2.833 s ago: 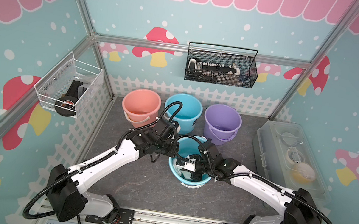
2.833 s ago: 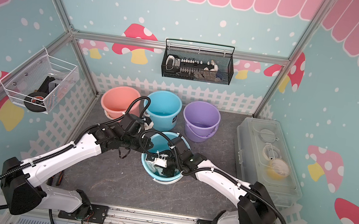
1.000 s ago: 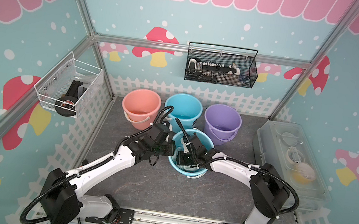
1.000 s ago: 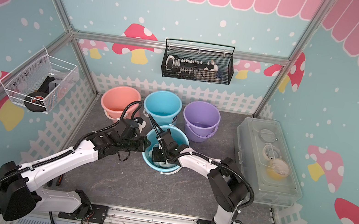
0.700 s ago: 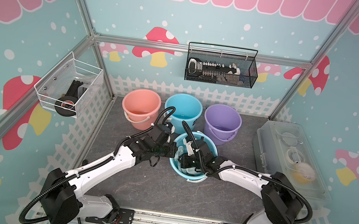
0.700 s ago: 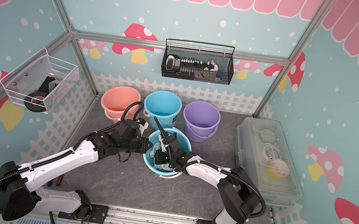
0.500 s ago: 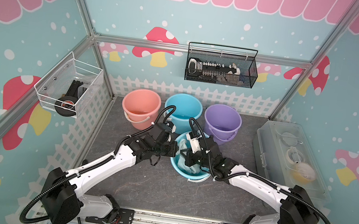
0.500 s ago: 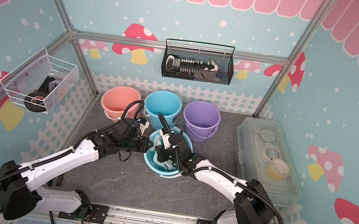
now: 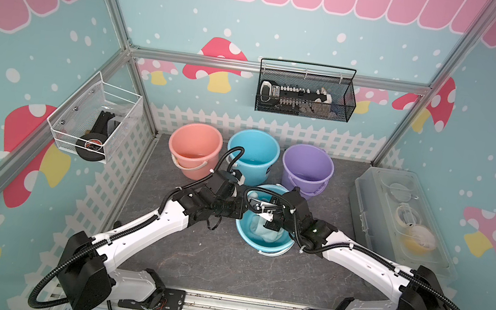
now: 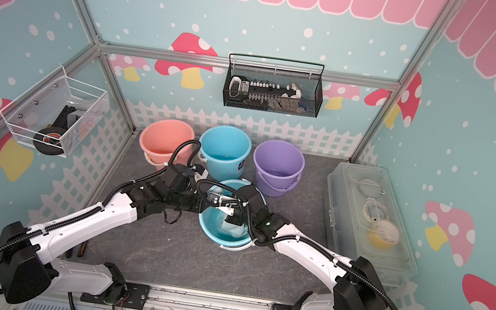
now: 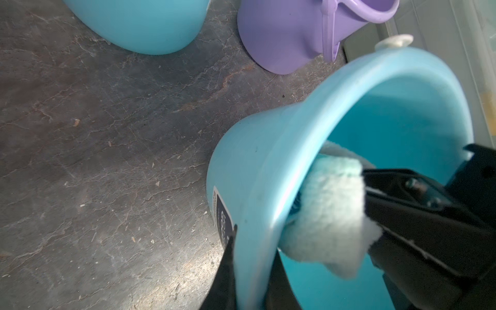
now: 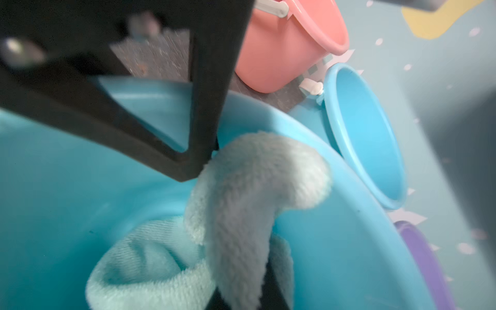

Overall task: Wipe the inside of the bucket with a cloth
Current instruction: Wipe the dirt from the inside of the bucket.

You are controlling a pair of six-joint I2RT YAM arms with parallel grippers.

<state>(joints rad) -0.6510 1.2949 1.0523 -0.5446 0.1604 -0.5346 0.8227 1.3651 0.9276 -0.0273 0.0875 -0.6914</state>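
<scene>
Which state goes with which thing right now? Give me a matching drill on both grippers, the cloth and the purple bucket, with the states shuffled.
Things:
1. left gripper
2. right gripper
3. cloth
4. purple bucket

States:
A. stands in the back row, untouched
B. shut on the cloth
C. hangs inside the front blue bucket
D. clamped on the front blue bucket's rim

Pairs: 1-D, 2-B, 3-C, 4-A
</scene>
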